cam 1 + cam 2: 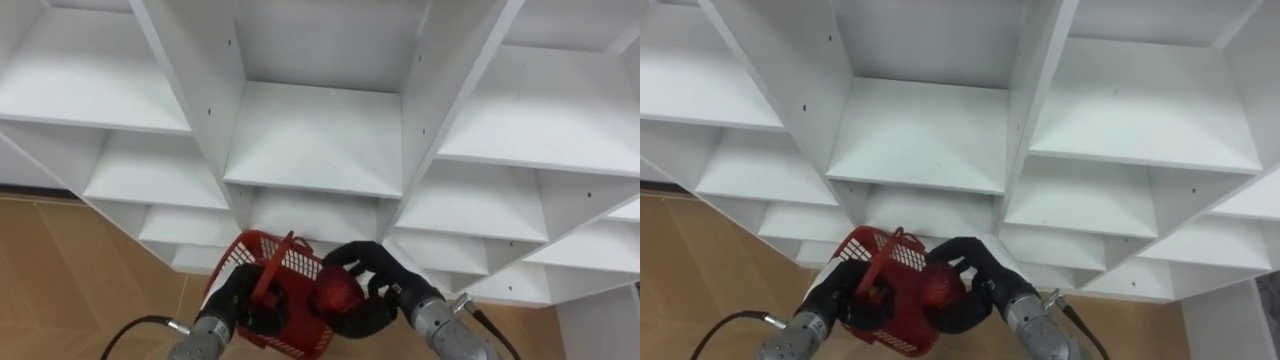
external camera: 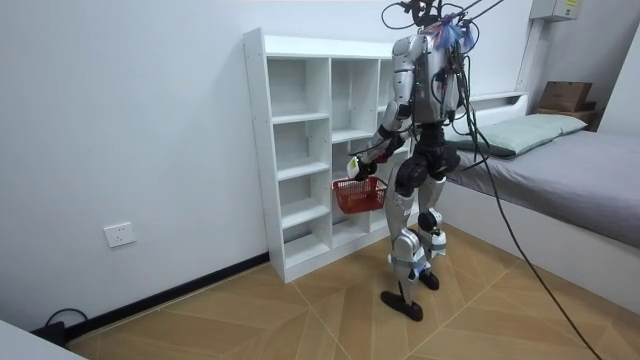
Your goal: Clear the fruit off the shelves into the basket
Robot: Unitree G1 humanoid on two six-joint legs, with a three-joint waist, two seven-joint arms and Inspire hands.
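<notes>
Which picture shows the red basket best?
The left eye view: the red basket is close, mesh and handle clear, held by the left hand while the right hand holds a red fruit at its rim. The right eye view shows nearly the same. The room view shows it small, before the white shelf.

Right hand (image 1: 385,275) grips red fruit (image 1: 335,293) (at basket (image 1: 298,264) rim).

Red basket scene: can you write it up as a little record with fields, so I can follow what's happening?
Place: robot standing before white shelves
Left robot hand: gripping red basket
Right robot hand: curled round red fruit
Fruit position: at the basket's edge; in or beside it, unclear
Floor: wooden
</notes>
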